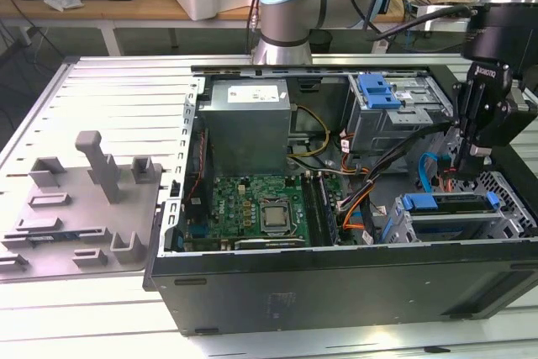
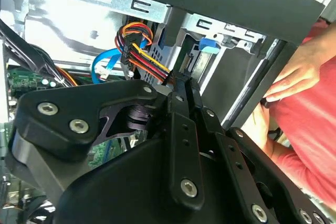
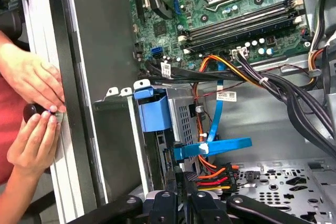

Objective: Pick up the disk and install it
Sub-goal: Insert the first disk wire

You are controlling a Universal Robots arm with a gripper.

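Hovering claw [image 1: 464, 170] closed on something thin (fingertips slightly apart) | disk [image 1: 445, 223] in bay, exterior view 6 o'clock of claw | blue cable [image 1: 430, 178] crowding its 9 o'clock | hands beyond case wall [image 3: 100, 51]

Slotted aluminium table [image 1: 118, 98]: open black computer case [image 1: 336, 296] laid on side; grey moulded fixture tray [image 1: 92, 218] set toward exterior view's left.

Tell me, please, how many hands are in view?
2, both outside the case in the first wrist view: together they hold a small dark object.
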